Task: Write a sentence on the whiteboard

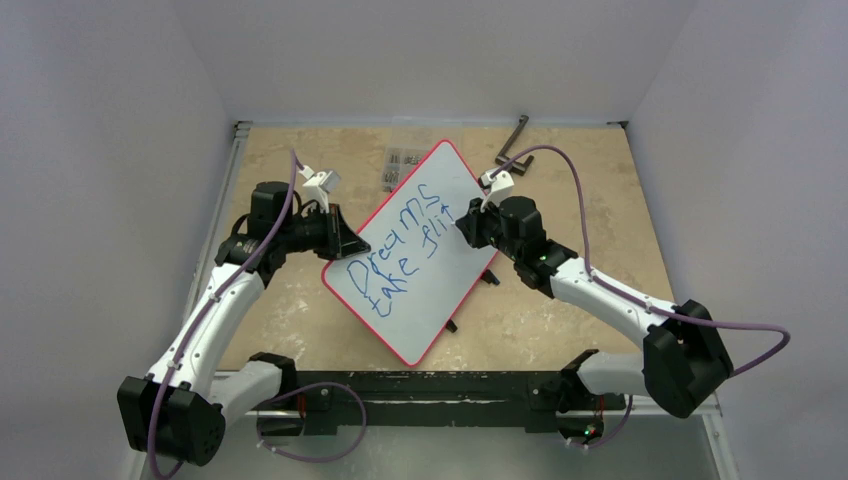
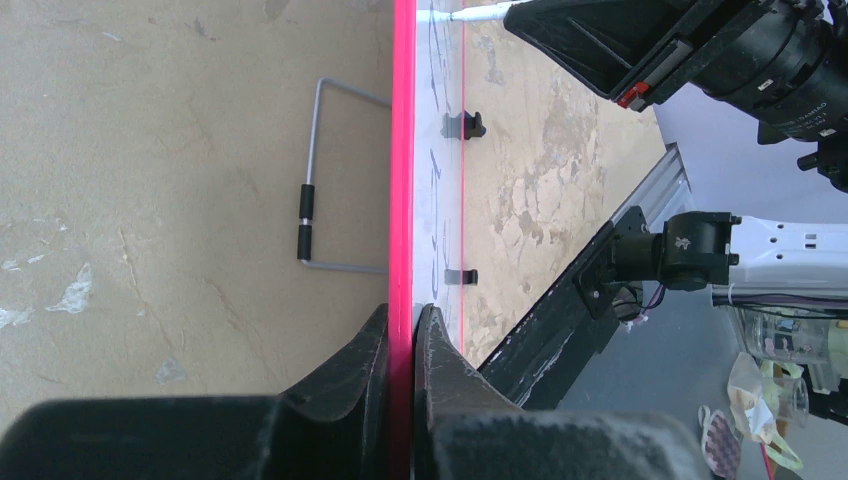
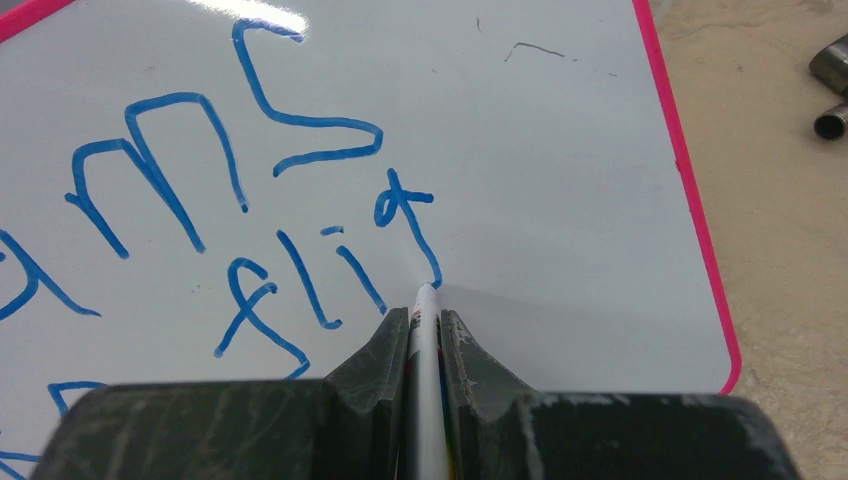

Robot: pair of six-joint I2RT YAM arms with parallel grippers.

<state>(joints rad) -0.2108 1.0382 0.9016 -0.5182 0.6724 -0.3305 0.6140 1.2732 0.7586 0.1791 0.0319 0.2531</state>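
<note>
The table (image 1: 590,200) is filling only the middle of the top view, and the whiteboard (image 1: 432,300) is sitting diagonally across the middle of the frame, one corner pointing to the upper centre and another to the lower centre. The sentence (image 1: 395,250) is running in blue across it in two lines: "Dreams" above, "take fli" below, with a further letter only half made, so I am judging the writing well along but unfinished.

The left gripper (image 2: 402,315) is clamping the board's red rim at the bottom centre of the left wrist view. The right gripper (image 3: 424,315) is pinching a marker (image 3: 424,345) at the bottom centre of its own view, the tip touching the board at the foot of the newest stroke.

The main risk, as I am reading it, is the board shifting. The left hold is biting only a narrow strip of rim (a thin, smooth edge), so pressing the tip hard could be pivoting the board and bending the stroke. Next, the marker could be sliding between the fingers, leaving the line faint or broken. Smallest, the right fingers are hanging just below "fli" and could be smearing the ink.
</note>
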